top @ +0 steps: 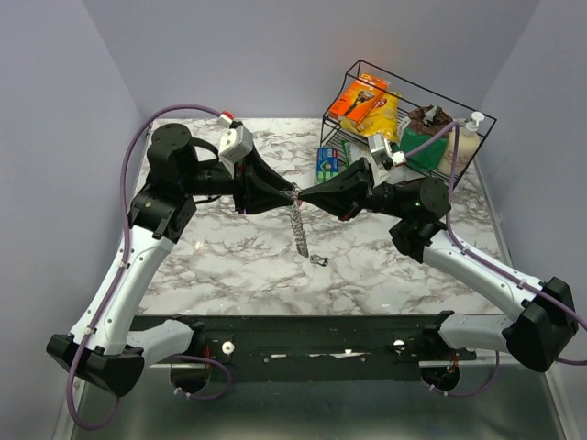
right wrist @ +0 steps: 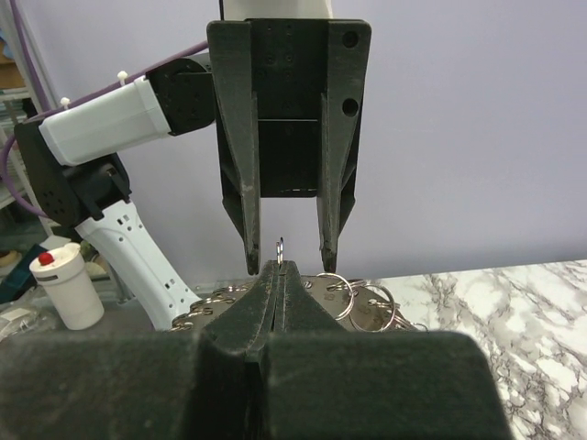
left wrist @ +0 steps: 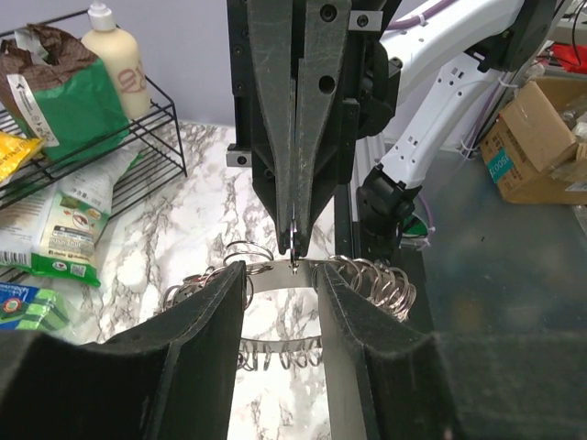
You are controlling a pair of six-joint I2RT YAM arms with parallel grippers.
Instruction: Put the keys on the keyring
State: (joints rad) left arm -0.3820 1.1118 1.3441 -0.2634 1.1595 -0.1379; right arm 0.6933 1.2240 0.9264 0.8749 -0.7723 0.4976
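Holding the keyring (top: 298,225) clear of the bench (top: 211,266), both arms meet nose to nose at the centre of the top view, and the string of keys hangs straight down from that meeting point. Right end effector (right wrist: 280,268): closed, fingers pressed flat together and pinching the ring's wire. This grip looks to be carrying the ring. Left end effector (left wrist: 280,275): jaws apart, straddling a bare stretch of the ring with keys bunched to either side. From its own wrist view I cannot tell whether its fingers touch the metal. The right wrist view shows a clear gap between them, with a small wire loop standing in that gap. One loose key (top: 319,260) lies on the bench just below and to the right of the hanging string, apart from it. No loose key sits in either end effector. Progress, judged: most keys appear already strung, and the ring is lifted and presented, but no threading is under way. Left to do: fetch the loose key, find or open the ring's split, and feed the key on. Any other stray keys are too small to confirm.
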